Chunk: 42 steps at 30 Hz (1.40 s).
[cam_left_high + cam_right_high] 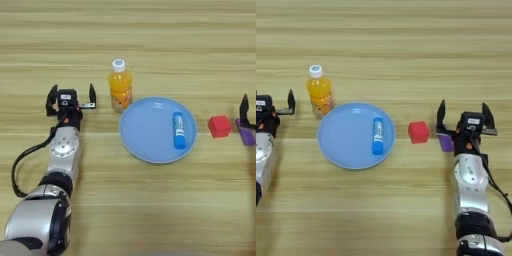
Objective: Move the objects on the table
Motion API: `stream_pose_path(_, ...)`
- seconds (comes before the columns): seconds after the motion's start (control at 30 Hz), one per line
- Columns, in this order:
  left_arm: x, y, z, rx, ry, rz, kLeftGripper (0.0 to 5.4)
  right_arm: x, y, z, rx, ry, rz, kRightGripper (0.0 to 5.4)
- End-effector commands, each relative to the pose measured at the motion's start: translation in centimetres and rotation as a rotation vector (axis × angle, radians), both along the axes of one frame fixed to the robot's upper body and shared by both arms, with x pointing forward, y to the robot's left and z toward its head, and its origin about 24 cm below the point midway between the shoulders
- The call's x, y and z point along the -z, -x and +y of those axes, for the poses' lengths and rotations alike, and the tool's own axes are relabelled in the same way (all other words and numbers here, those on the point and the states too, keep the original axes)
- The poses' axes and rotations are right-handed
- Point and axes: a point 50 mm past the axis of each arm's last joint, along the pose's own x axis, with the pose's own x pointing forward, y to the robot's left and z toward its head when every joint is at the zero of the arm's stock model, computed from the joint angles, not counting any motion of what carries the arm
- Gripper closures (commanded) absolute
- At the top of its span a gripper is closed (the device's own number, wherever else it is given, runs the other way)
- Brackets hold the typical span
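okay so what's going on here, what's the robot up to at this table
A humanoid robot has both arms out over the wooden table, neither holding anything. Its left gripper is open, just left of the orange-drink bottle, which stands upright behind the blue plate. The glue stick lies on the plate. The right gripper is open beside the purple block, right of the red cube; whether they touch is unclear.

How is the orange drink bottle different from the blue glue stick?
The small orange-drink bottle with a white cap stands upright on the wooden table, just beyond the round blue plate; the blue glue-stick tube lies flat inside that plate. The bottle is fatter and orange; the tube is slim and blue. No claw touches either.
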Motion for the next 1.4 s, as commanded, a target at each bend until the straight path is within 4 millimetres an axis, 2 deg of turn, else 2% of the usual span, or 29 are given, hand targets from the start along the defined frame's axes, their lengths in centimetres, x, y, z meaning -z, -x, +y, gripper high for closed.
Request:
stream_pose_path(0.03,0.0,-0.2,0.1,0.000,-0.005,0.012,0.00,0.1,0.0,0.0,0.008,-0.005,0.006,0.02)
stream_pose_path(1.07,0.1,0.0,0.5,-0.001,0.016,0.014,0.00,0.1,0.0,0.4,0.008,-0.001,0.005,0.02)
stream_pose_path(1.23,0.4,1.3,0.2,0.067,-0.002,-0.016,0.00,0.1,-0.1,0.7,0.009,0.002,0.004,0.02)
stream_pose_path(1.4,-0.2,2.7,1.4,0.152,-0.065,-0.045,0.00,0.0,-0.2,1.4,0.009,0.005,-0.001,0.02)
